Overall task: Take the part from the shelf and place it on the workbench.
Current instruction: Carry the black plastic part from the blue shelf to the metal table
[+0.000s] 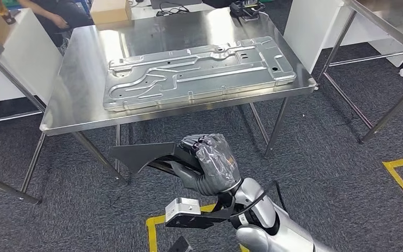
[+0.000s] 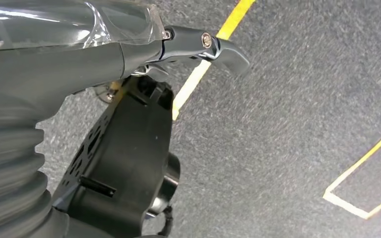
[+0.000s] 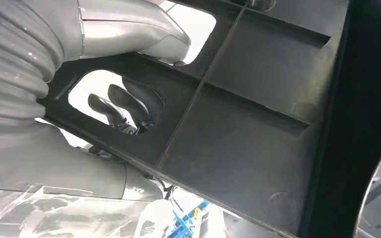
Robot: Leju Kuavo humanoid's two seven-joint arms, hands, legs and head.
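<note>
Dark plastic part (image 1: pixel 141 155): right end hidden under right hand (image 1: pixel 212 163); in wrist view its ribbed underside is cut off at frame edges. Person (image 1: pixel 52 16) far left cropped by top edge. Cardboard box (image 1: pixel 110 10) and black item (image 1: pixel 246 8) at workbench (image 1: pixel 73 89) far edge also cropped.

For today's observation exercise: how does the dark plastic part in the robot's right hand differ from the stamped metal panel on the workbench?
The dark plastic part is matt black; the stamped metal panel is shiny silver. The part is the smaller; the panel covers much of the workbench. The part is held off the floor by the right hand; the panel lies flat. Both are flat, ribbed pieces.
</note>
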